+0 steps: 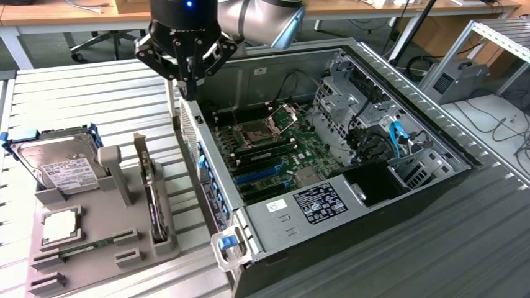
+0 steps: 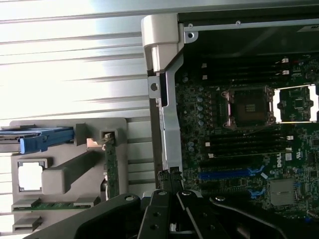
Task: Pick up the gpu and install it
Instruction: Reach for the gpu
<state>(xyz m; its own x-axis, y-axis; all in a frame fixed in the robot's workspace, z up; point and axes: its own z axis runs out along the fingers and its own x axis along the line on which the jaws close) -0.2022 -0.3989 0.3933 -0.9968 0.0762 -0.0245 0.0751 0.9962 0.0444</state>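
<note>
Ribbed aluminium slats make up the table (image 1: pixel 83 93), with desks and loose cables behind it. The gripper (image 1: pixel 188 92) has its black fingers pressed together, holding nothing. The tips hang just above the perforated rear wall of the open steel case (image 1: pixel 248 74). In the wrist view, the angular black linkage (image 2: pixel 170 179) sits over that same rim.

Inside the case lies the dark green motherboard (image 1: pixel 273 152) with its square socket and blue slots. Beside the case, on the exterior view's left, is a matte grey moulded holder (image 1: pixel 116 167). The gpu (image 1: pixel 156 205) stands on edge in a slot of the holder, a thin flat card well apart from the fingers. Its silver bracket is at the far end. The boxy silver drive (image 1: pixel 62 164) is also in the holder.
</note>
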